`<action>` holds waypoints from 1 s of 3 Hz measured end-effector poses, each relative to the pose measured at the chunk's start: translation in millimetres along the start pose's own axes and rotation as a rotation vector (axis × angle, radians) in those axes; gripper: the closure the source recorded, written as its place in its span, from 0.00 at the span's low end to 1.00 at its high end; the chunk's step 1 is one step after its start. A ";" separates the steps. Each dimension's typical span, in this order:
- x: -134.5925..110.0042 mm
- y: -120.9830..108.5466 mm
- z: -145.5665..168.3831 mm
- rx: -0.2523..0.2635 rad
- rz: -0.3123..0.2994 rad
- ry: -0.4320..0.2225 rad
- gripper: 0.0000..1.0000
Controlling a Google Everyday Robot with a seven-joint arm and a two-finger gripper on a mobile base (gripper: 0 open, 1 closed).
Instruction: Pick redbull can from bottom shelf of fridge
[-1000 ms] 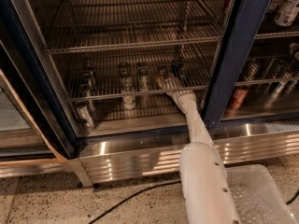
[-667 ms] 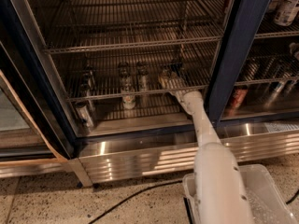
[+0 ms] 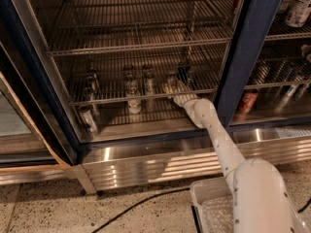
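Observation:
The fridge (image 3: pixel 252 57) has a dark blue frame and stands open in front of me. Its bottom shelf (image 3: pixel 112 97) is a chrome wire rack holding several cans in a row. My gripper (image 3: pixel 173 87) reaches in over the right end of this rack. It sits right at a slim silver-topped can, seemingly the redbull can (image 3: pixel 170 78), which it partly hides. A darker can (image 3: pixel 184 73) stands just right of it and a little further back. My white arm (image 3: pixel 214 135) runs from the lower right up to the shelf.
More cans stand on the rack to the left (image 3: pixel 129 74) (image 3: pixel 92 80). A white-labelled can (image 3: pixel 133 104) and another can (image 3: pixel 88 118) show below the front edge of the shelf above. The blue door post is just right of my arm. The ribbed steel base (image 3: pixel 146 164) and a floor cable (image 3: pixel 136 208) are below.
The gripper has moved a little at the bottom shelf. The lower arm and its thick base segment have swung to the right and down.

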State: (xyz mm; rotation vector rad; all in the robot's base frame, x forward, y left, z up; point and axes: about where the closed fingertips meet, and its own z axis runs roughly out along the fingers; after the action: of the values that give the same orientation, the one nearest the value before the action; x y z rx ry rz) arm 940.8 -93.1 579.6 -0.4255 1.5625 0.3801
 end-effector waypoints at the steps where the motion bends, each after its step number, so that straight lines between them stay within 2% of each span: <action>1: 1.4 16.5 -15.1 -0.024 -0.008 0.002 1.00; 3: -10.2 44.5 -57.8 -0.048 -0.063 0.007 1.00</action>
State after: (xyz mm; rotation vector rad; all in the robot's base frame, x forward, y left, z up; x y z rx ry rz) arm 868.9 -82.3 590.9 -0.5122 1.5450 0.3682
